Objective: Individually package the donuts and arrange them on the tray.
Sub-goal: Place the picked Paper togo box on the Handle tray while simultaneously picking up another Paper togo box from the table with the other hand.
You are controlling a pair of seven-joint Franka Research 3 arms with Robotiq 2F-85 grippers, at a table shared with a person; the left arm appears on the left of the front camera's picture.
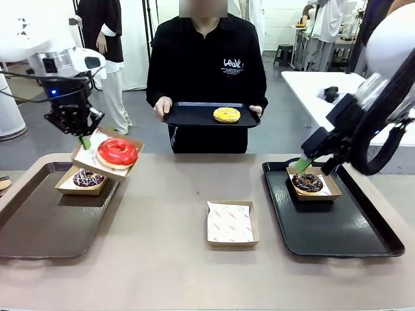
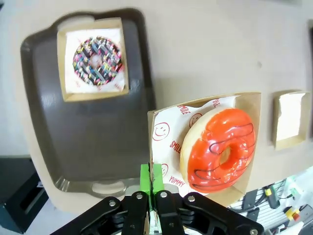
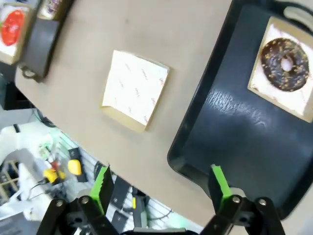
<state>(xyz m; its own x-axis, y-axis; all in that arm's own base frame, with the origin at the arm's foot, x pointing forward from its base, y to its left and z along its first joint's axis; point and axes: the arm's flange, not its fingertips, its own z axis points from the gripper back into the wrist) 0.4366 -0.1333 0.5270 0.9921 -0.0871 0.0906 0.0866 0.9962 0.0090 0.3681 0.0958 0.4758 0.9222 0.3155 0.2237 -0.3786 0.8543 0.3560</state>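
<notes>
Clerk: Near edge first: two dark trays, left tray (image 1: 32,233) and right tray (image 1: 337,236). One empty box (image 1: 232,223), paper-lined, sits on the bare table (image 1: 162,272) between them.

Checker: Donuts, left side?

Clerk: One purple donut (image 1: 88,177), sprinkled, flat in the left box (image 1: 67,188) on the far part of the left tray. One red donut (image 1: 117,153) in a lifted box (image 1: 87,157), tilted and raised clear of the surface at that tray's far right side.

Checker: Held by what?

Clerk: By the left gripper (image 1: 85,139), jaws pinched fully together on the lifted box's rim, with the printed paper liner caught in the pinch.

Checker: Right side?

Clerk: One chocolate donut (image 1: 307,182) in the right box (image 1: 331,189), on the far part of the right tray. The right gripper (image 1: 316,164) is well above the table, jaws spread wide with nothing between them. Contact with the box: none.

Checker: Remainder?

Clerk: One yellow donut (image 1: 226,115), unboxed, on a third tray (image 1: 191,116). A person (image 1: 207,65) standing at the far side holds that tray level in both hands (image 1: 162,107).
</notes>
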